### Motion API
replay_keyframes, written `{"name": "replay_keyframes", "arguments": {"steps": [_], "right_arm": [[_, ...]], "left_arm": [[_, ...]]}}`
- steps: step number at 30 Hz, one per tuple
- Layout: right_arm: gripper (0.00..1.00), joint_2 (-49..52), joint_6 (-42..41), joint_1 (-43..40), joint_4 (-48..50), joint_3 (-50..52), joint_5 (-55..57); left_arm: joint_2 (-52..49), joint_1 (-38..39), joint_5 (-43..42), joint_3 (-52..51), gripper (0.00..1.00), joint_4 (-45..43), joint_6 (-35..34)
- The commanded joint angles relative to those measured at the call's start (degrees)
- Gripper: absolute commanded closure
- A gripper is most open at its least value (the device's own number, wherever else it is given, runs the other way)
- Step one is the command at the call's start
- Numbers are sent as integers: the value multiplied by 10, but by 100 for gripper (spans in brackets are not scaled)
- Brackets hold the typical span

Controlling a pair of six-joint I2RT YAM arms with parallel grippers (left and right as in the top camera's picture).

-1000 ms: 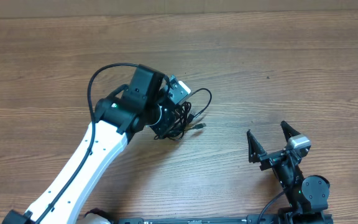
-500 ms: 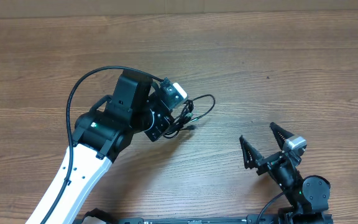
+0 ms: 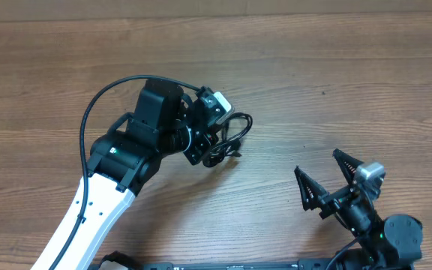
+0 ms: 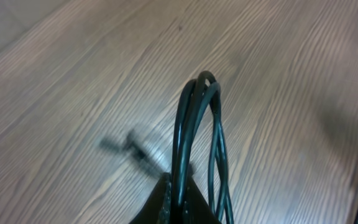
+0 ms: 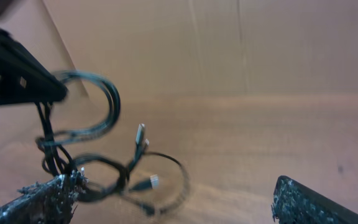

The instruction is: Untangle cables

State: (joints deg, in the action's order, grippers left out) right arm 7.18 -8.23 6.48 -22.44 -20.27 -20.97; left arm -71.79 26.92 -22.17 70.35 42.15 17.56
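The cables [image 3: 235, 127] are thin black cords in a looped bundle, left of the table's middle. My left gripper [image 3: 210, 144] is shut on several strands of the bundle. In the left wrist view the loop [image 4: 185, 118] rises straight up from between its closed fingers [image 4: 166, 205], over the wood. The right wrist view shows the bundle [image 5: 104, 102] hanging below the left gripper, with small plug ends [image 5: 153, 182] dangling well above the table. My right gripper [image 3: 318, 163] stands open at the front right, well apart from the cables, with nothing between its fingers [image 5: 306, 205].
The wooden table [image 3: 336, 75] stretches around both arms. A brown wall [image 5: 229, 43] closes off the far side in the right wrist view. The left arm's own thick black wire [image 3: 96, 105] arcs beside its wrist.
My left gripper has turned and shifted slightly with the bundle, whose loops have drawn closer together. The right gripper has swung left, then back right, staying open.
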Motion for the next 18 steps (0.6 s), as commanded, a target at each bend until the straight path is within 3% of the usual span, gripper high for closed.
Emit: {"name": "replay_keyframes", "arguments": {"steps": [1, 7, 10, 18], "right_arm": [[0, 75, 12, 3, -15, -48, 2], [0, 247, 12, 3, -21, -127, -73], [0, 301, 12, 3, -21, -144, -99], [0, 355, 12, 3, 38, -152, -204]], "left_arm": [[12, 1, -67, 16, 96, -25, -24], [12, 1, -80, 16, 96, -43, -52], [16, -1, -82, 16, 96, -65, -100], [25, -3, -94, 16, 96, -152, -206]]}}
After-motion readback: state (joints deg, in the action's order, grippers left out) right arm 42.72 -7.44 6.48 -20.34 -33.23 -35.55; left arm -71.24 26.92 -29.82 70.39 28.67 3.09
